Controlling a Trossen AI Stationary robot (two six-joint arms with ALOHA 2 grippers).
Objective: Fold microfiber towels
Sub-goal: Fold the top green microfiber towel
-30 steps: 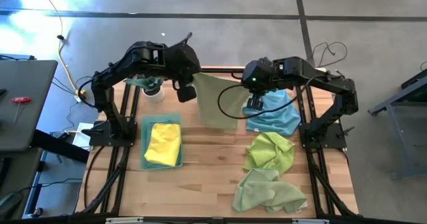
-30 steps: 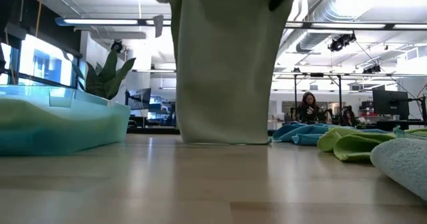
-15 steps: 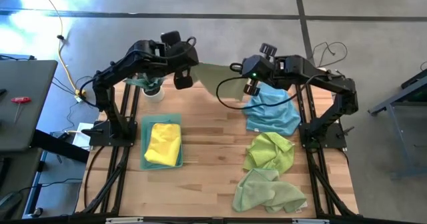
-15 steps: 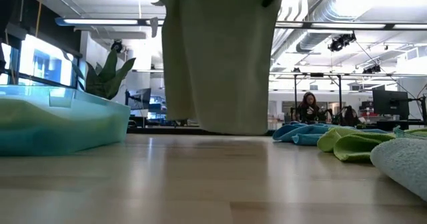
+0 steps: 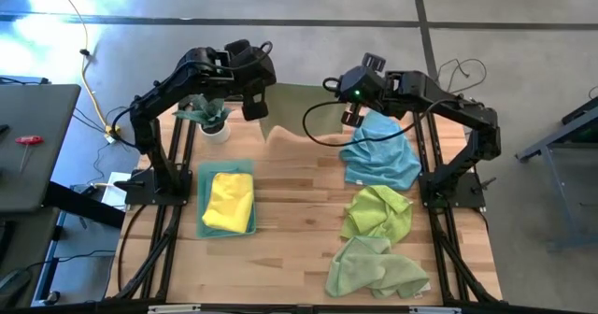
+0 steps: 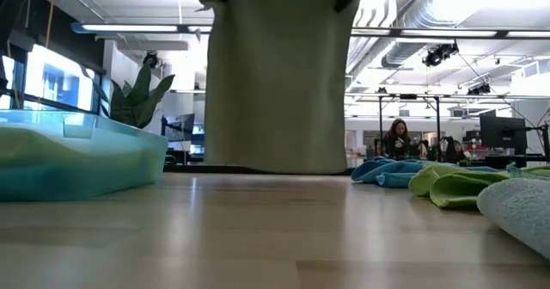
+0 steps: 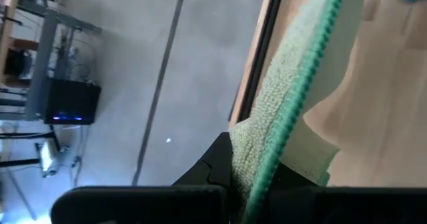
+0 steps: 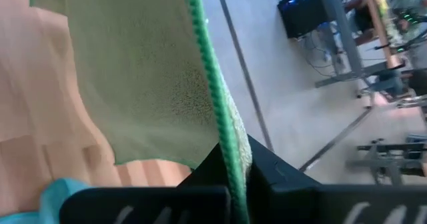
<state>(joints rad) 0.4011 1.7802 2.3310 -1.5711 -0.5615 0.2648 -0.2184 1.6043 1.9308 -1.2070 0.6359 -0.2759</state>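
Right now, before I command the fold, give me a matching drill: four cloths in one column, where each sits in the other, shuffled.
Things:
1. pale green towel
2. yellow towel
3. blue towel
4. crumpled green towels

Places:
A. loose on the wood, below the right arm
B. piled at the table's right front
C. lying in the teal tray
D. hanging between the left gripper and the right gripper, both shut on its top edge

Pairs: 1-D, 2-C, 3-A, 4-B

Two black jointed arms (image 5: 177,85), looping cables
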